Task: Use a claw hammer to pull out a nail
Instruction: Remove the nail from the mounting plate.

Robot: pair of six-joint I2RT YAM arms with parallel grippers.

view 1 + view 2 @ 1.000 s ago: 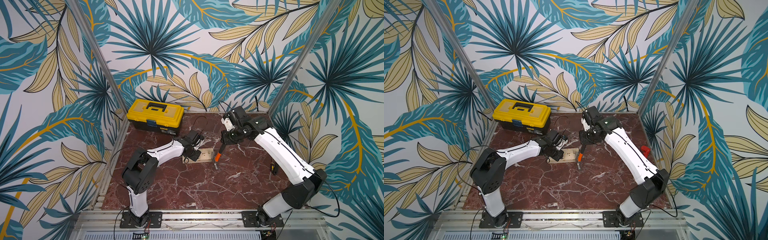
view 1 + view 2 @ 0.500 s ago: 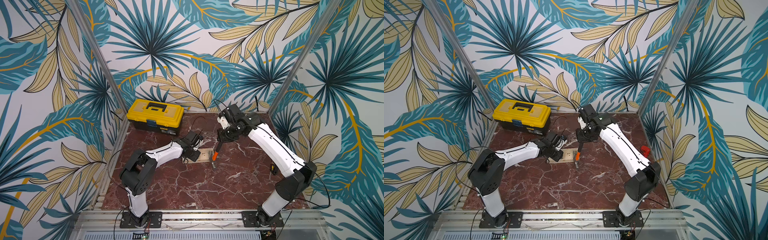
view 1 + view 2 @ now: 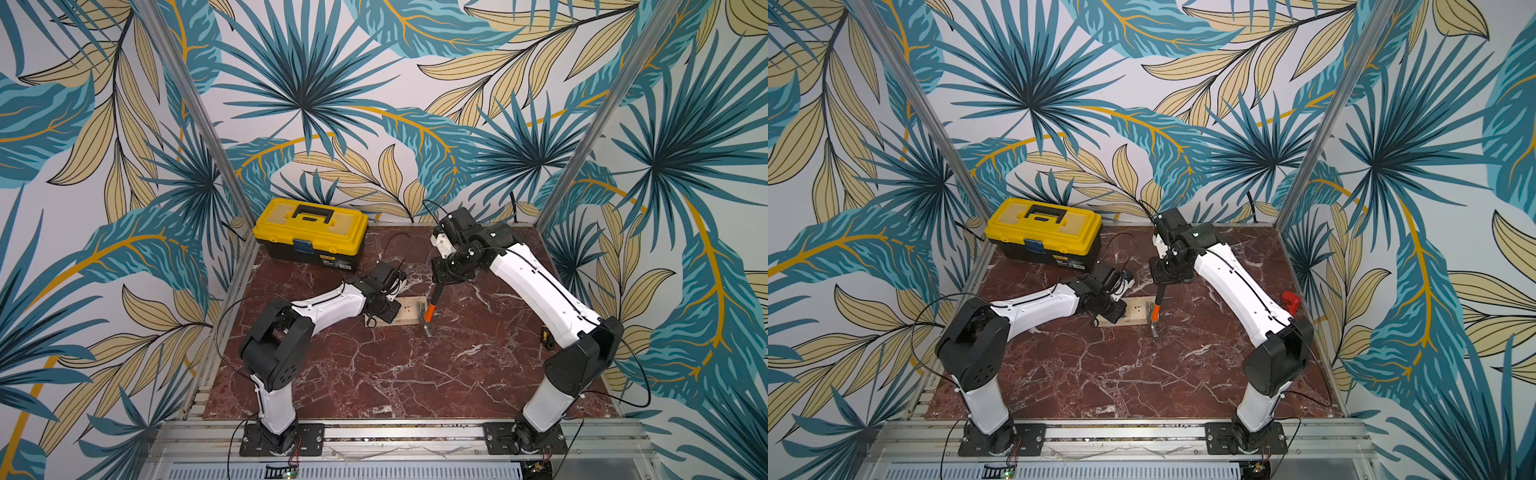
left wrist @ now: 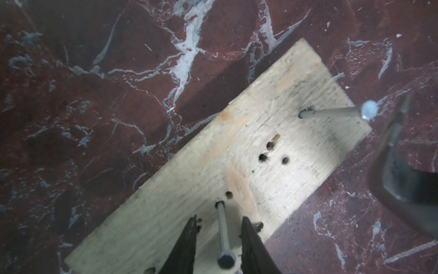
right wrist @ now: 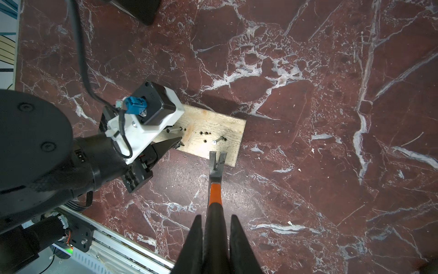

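**Claw fork just short of the nail**

The right gripper (image 5: 216,217) is clamped on the black shaft of the claw hammer (image 5: 215,192). The shaft runs straight toward the nail (image 5: 218,140) in the board (image 5: 233,128). The left gripper (image 4: 219,217), part open, straddles a second nail (image 4: 222,227). Both wrist views show the gap between fork and nail.

right gripper (image 3: 439,286): clamps claw hammer (image 3: 431,311), head below it
wooden board (image 3: 409,311): under left gripper (image 3: 380,316), beside hammer head

red marble tabletop (image 3: 374,370) carries a yellow toolbox (image 3: 309,237), a wooden board (image 3: 409,311) and a red-headed tool (image 3: 1291,300)
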